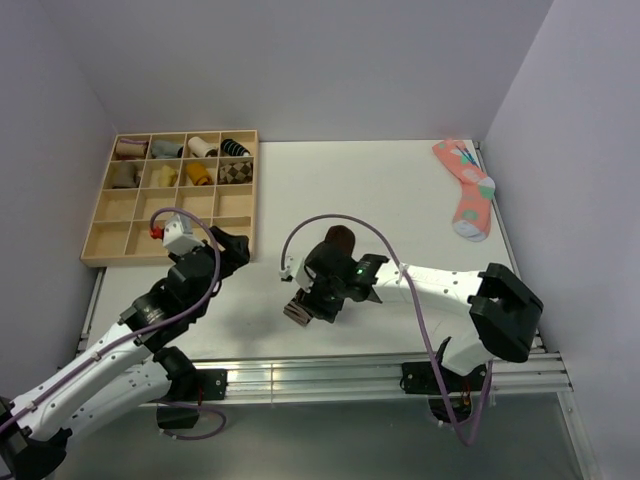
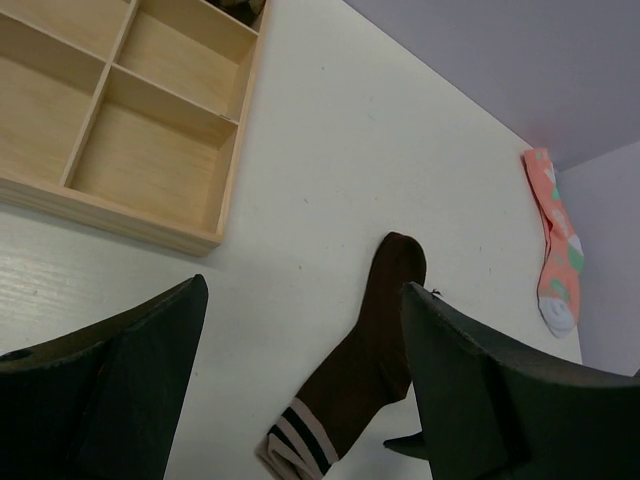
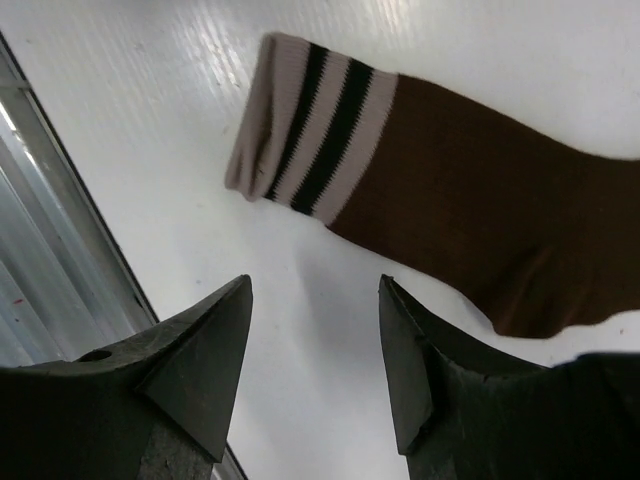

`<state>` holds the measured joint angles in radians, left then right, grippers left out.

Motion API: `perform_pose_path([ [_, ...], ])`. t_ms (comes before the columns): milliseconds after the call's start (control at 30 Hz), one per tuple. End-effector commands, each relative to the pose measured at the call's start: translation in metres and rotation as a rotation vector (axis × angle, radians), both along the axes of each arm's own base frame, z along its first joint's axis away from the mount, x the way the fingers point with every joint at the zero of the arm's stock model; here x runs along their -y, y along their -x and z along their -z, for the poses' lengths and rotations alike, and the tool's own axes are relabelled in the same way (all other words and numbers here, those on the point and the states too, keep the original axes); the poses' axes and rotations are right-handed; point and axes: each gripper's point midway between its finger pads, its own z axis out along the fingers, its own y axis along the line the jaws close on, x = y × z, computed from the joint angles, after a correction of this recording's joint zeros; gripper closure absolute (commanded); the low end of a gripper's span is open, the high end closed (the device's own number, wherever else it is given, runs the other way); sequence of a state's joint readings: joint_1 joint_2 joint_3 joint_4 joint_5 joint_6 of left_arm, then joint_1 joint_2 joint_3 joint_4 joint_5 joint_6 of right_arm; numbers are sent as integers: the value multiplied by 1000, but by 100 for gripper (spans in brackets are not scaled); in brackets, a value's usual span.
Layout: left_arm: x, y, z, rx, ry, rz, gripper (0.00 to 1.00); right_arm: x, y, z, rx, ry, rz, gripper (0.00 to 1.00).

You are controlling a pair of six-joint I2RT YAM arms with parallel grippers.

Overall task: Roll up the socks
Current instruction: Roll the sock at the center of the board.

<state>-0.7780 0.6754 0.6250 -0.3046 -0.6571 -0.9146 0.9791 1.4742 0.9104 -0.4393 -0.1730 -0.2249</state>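
Brown sock lies on the desk, its middle hidden overhead by the right arm, plain from the left wrist. Left fingers, right fingers: apart.

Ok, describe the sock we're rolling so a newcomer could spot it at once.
On the white table, look right of the wooden tray, toward the near edge. A long dark brown sock lies flat there. Its pale-striped cuff and plain colour set it apart from the pink dotted sock in the far right corner.
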Motion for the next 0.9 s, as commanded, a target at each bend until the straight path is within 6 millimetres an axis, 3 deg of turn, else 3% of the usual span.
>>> perform_pose_path([
  [0,-10,1,-9,26,28,-46,16,-29,-15,-24,66,-76,27,40],
  [500,-25,5,-28,68,27,-87,16,-82,-13,-18,100,-96,23,43],
  [867,-30,6,-32,79,5,-96,16,-91,-10,2,93,-45,21,46],
])
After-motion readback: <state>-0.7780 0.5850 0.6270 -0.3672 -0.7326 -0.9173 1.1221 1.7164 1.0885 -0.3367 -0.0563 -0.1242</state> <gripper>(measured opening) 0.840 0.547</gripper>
